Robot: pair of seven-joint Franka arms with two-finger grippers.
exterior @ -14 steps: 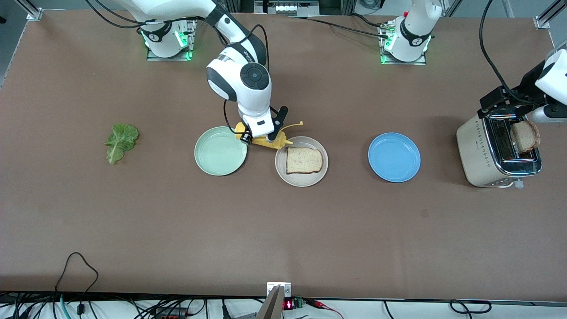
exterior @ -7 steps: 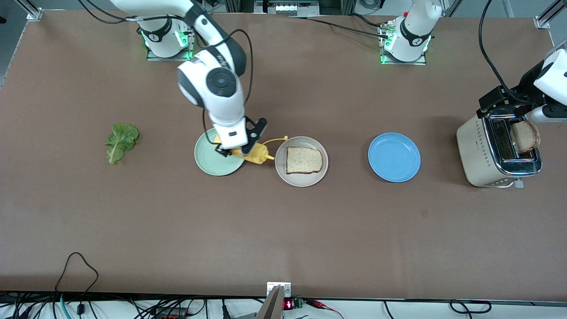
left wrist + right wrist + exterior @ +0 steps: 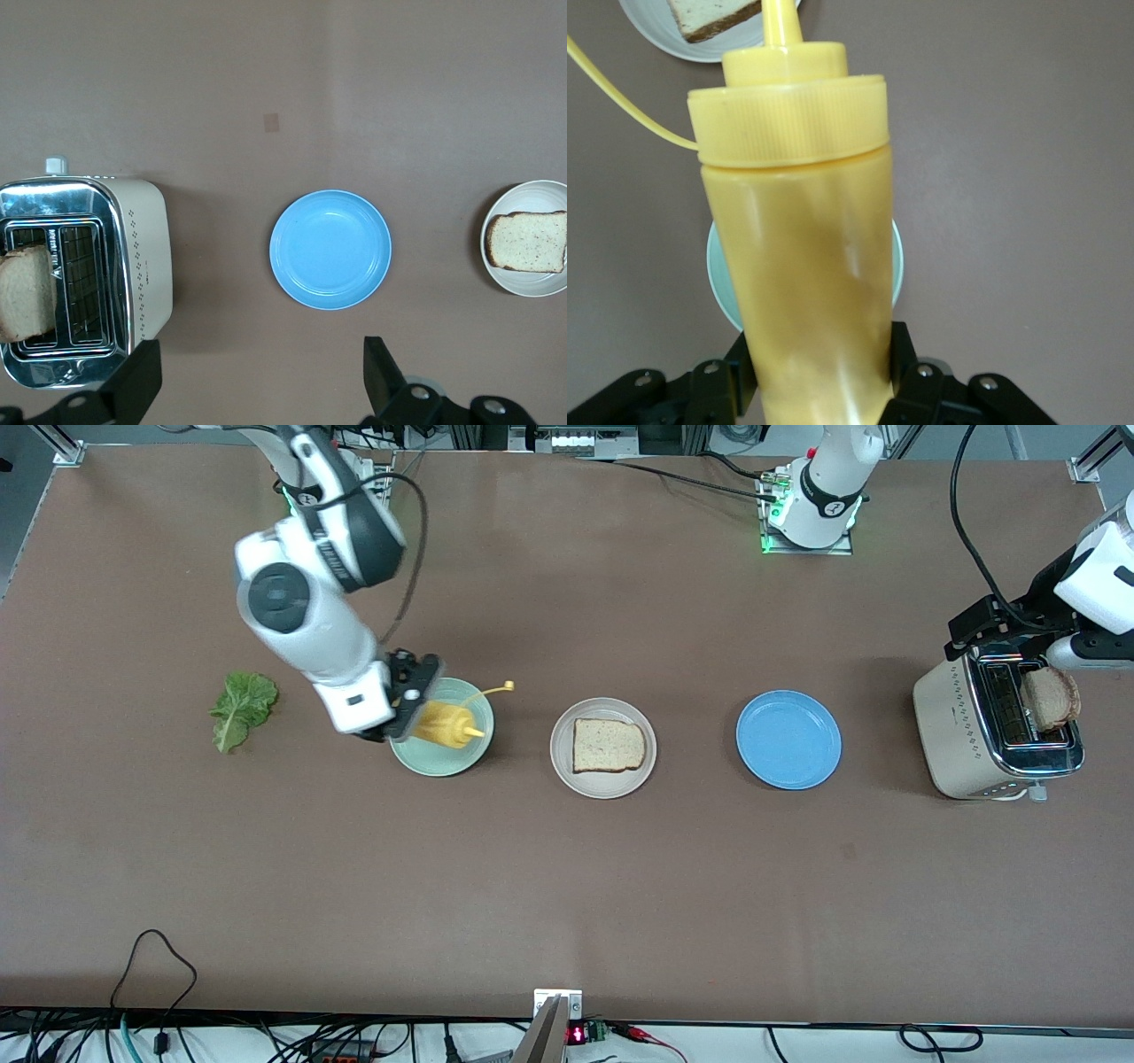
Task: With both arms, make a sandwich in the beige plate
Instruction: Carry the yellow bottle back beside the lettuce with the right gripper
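Your right gripper [image 3: 409,707] hangs over the mint plate [image 3: 440,759], its fingers [image 3: 902,352] clamped on a yellow squeeze bottle [image 3: 441,724]. The bottle lies tilted in the grip, nozzle aimed toward the beige plate [image 3: 602,780], with its thin cap tether [image 3: 494,689] curling up free. In the right wrist view the bottle [image 3: 802,257] fills most of the frame, and the mint plate [image 3: 720,279] shows under it.

On the beige plate, one slice of bread [image 3: 607,745] lies flat; that is all of the sandwich there so far. The plate sits on the bench [image 3: 567,886] between the mint plate and the blue plate [image 3: 788,739], all three in a row and apart from each other. The lettuce [image 3: 239,708] lies on the bare bench toward the right arm's end, well apart from the beige plate.

Your left gripper [image 3: 257,390] hovers over the bench between the toaster [image 3: 992,731] and the blue plate, its fingers [image 3: 376,372] spread wide and holding nothing. The toaster stands at the left arm's end of the bench, and a second slice [image 3: 1050,698] sticks up out of one slot. In the left wrist view you see that slice [image 3: 27,292] in the toaster [image 3: 133,257], the blue plate [image 3: 330,249] and the beige plate [image 3: 532,283] with its bread [image 3: 527,241].
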